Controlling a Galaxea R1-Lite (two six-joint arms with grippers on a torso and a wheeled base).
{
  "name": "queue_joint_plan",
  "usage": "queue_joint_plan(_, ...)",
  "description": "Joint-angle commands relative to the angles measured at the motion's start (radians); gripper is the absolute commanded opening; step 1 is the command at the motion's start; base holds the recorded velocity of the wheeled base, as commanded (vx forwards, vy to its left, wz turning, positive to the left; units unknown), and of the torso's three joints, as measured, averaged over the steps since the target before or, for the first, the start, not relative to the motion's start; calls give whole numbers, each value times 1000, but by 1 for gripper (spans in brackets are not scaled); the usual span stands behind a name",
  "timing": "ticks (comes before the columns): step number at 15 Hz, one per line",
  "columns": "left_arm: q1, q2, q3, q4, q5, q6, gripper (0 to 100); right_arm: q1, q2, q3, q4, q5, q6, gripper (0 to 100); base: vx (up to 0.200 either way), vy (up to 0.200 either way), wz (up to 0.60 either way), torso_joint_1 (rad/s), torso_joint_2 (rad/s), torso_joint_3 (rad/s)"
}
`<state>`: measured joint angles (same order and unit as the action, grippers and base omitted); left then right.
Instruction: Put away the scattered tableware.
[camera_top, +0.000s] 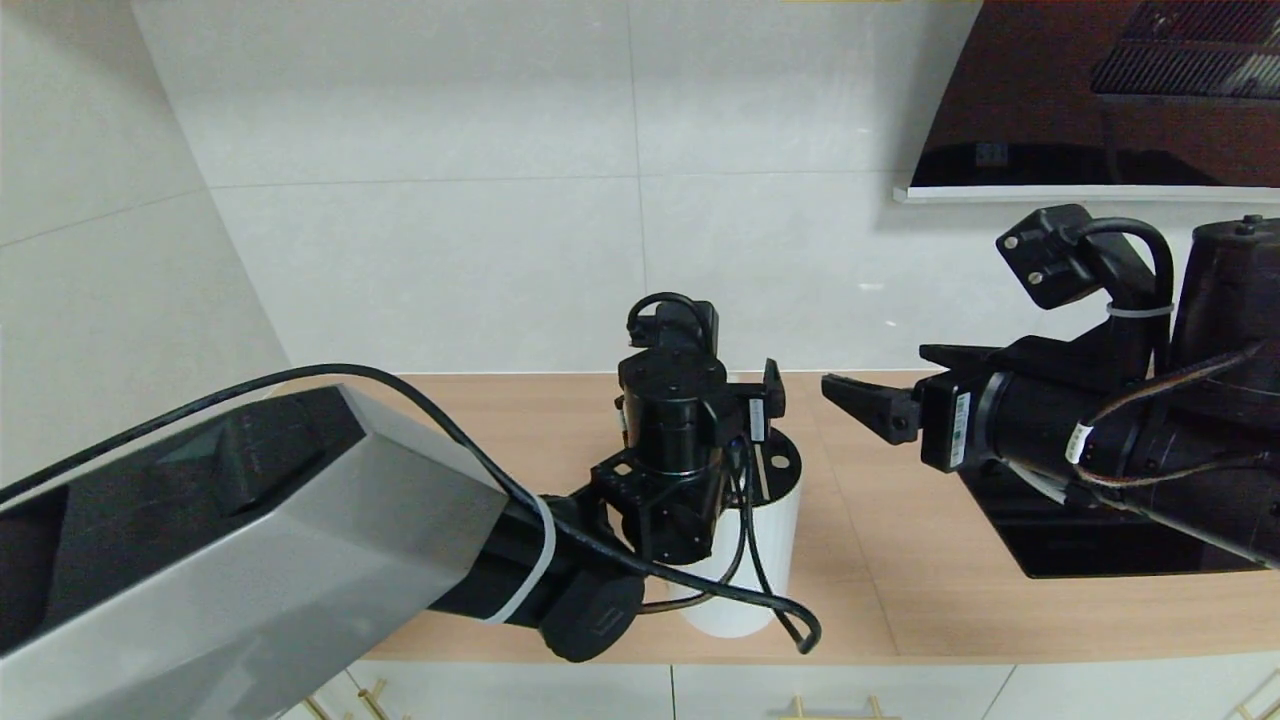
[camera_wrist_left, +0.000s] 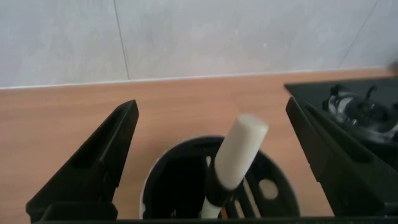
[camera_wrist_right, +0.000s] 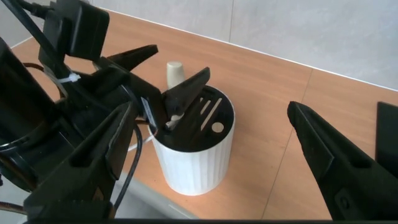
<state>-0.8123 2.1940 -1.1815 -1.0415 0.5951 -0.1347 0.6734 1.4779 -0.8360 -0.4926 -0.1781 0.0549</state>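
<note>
While under left gripper (camera_wrist_left: 211, 109), holder (camera_wrist_right: 199, 162) beside cooktop (camera_top: 1060, 555)

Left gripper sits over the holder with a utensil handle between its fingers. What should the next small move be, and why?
Probably lift the left gripper straight up, clear of the cream-handled utensil. Its fingers are spread wide, apart from the handle, and the utensil stands tilted in the slotted top of the white holder, so that piece looks stowed.

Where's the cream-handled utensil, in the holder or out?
In. The cream-handled utensil stands tilted, lower end down through the black top of the white holder; the left gripper is open on either side, not touching it.
</note>
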Motion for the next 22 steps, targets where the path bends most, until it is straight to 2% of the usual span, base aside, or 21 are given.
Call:
queue_joint_plan(1, 12, -143, 102, -107, -23, 9, 100, 0, -1, -2, -3, 0, 0, 100, 0, 0, 0, 0, 0, 0)
queue_joint_plan(2, 27, -229, 174, -129, -86, 15, 100, 0, -1, -2, -3, 0, 0, 100, 0, 0, 0, 0, 0, 0)
queue_joint_plan(4, 79, -433, 362, -135, -265, 21, 100, -2, -8, -2, -4, -9, 0, 100, 0, 0, 0, 0, 0, 0)
queue_joint_plan(5, 130, -539, 421, -134, -367, 30, 100, -6, -21, 0, -8, -11, 2, 100, 0, 0, 0, 0, 0, 0)
queue_joint_plan(7, 236, -728, 503, -101, -495, 30, 100, -43, -62, 18, -8, -12, 3, 100, 0, 0, 0, 0, 0, 0)
queue_joint_plan(8, 275, -790, 545, -77, -508, 29, 100, -57, -87, 34, -8, -18, 13, 100, 0, 0, 0, 0, 0, 0)
queue_joint_plan(9, 275, -790, 545, -77, -508, 29, 100, -57, -87, 34, -8, -18, 13, 100, 0, 0, 0, 0, 0, 0)
queue_joint_plan(10, 406, -991, 657, 18, -511, 32, 100, -115, -229, 173, -17, -31, 11, 100, 0, 0, 0, 0, 0, 0)
queue_joint_plan(12, 535, -1214, 727, 173, -517, 29, 100, -156, -429, 308, -17, -26, 5, 100, 0, 0, 0, 0, 0, 0)
queue_joint_plan(13, 547, -1277, 743, 228, -517, 29, 100, -169, -475, 333, -15, -27, 5, 100, 0, 0, 0, 0, 0, 0)
queue_joint_plan(14, 552, -1479, 746, 437, -520, 33, 100, -239, -610, 400, -11, -24, 5, 100, 0, 0, 0, 0, 0, 0)
queue_joint_plan(15, 552, -1585, 737, 566, -532, 35, 100, -279, -680, 440, -8, -23, 5, 100, 0, 0, 0, 0, 0, 0)
queue_joint_plan(16, 550, -1725, 709, 750, -548, 35, 100, -327, -786, 497, 20, -23, 3, 100, 0, 0, 0, 0, 0, 0)
queue_joint_plan(17, 550, -1837, 677, 920, -567, 35, 100, -341, -895, 526, 77, -21, 2, 100, 0, 0, 0, 0, 0, 0)
queue_joint_plan(18, 550, -1919, 649, 1041, -577, 35, 100, -341, -996, 535, 167, -21, 2, 100, 0, 0, 0, 0, 0, 0)
queue_joint_plan(19, 552, -1988, 632, 1132, -578, 35, 100, -345, -1097, 534, 295, -23, 2, 100, 0, 0, 0, 0, 0, 0)
queue_joint_plan(20, 564, -2045, 638, 1175, -575, 35, 100, -353, -1191, 529, 424, -23, 0, 100, 0, 0, 0, 0, 0, 0)
queue_joint_plan(22, 593, -2102, 658, 1196, -564, 35, 100, -374, -1292, 529, 525, -23, -13, 100, 0, 0, 0, 0, 0, 0)
